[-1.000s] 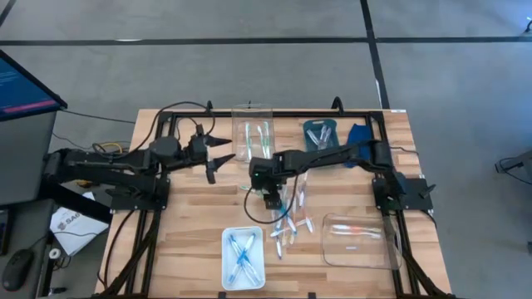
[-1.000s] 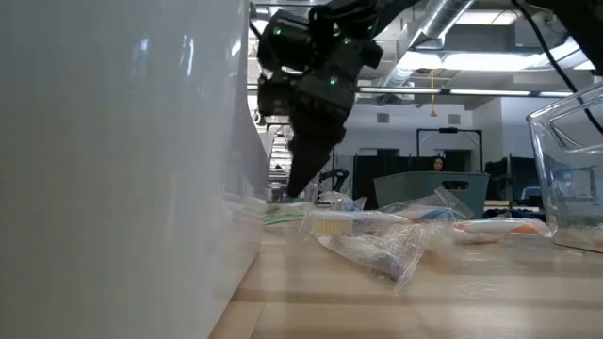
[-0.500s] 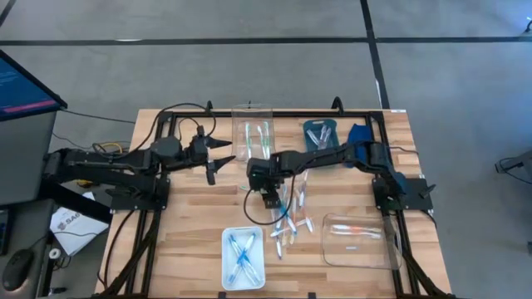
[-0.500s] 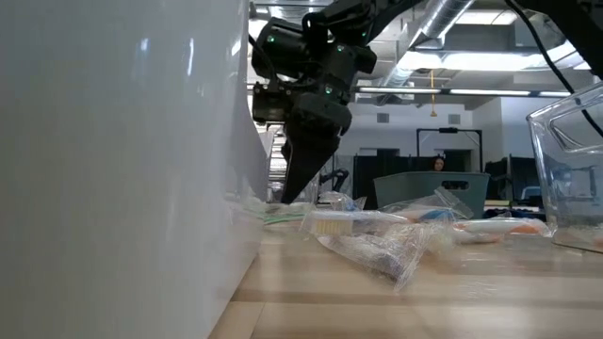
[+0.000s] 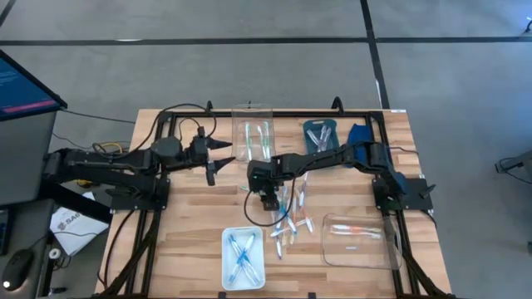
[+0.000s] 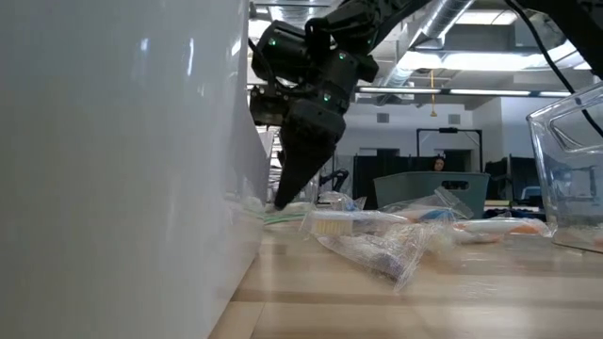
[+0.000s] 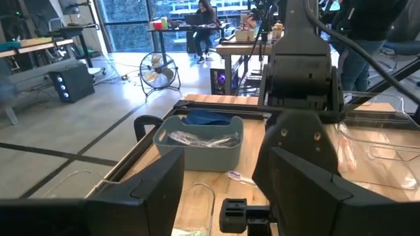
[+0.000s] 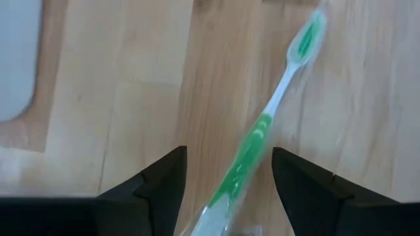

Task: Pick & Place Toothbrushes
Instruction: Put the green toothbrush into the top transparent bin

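The right gripper [image 8: 226, 174] is hovering, fingers spread, straddling the green-and-translucent plastic toothbrush [image 8: 266, 134], whose handle is lying slantwise between them.

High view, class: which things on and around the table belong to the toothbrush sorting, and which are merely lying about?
Belonging:
- loose toothbrushes
- green toothbrush under the right gripper
- clear bin
- white tray
- clear box

Lying about:
- blue cloth
- monitor
- left gripper, waiting
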